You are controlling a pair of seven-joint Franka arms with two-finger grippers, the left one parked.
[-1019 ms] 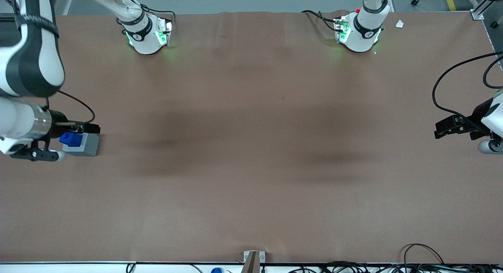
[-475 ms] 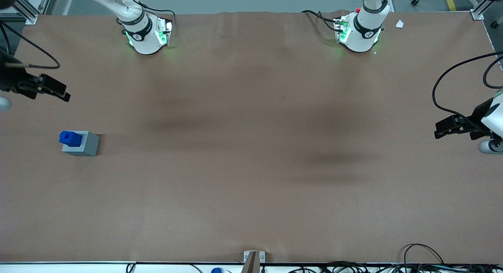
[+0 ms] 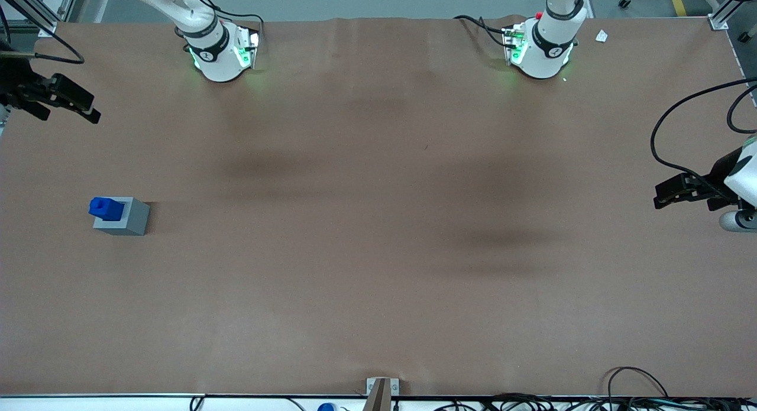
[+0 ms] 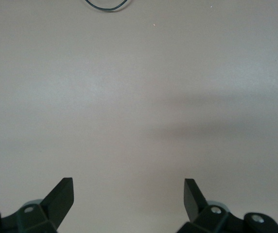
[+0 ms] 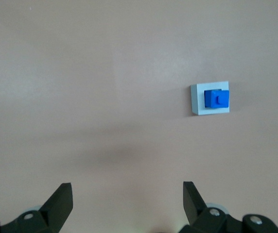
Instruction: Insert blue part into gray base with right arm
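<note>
my gripper hangs spread and empty, high above the table and well apart from the blocks, farther from the front camera than they are. any sweep back low could knock the blue part askew. it stands upright in the gray base, narrow step on top, apparently seated.

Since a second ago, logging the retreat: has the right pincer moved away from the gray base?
Yes. The right pincer has pulled away from the gray base, now farther from the front camera, open, nearer the table edge.
</note>
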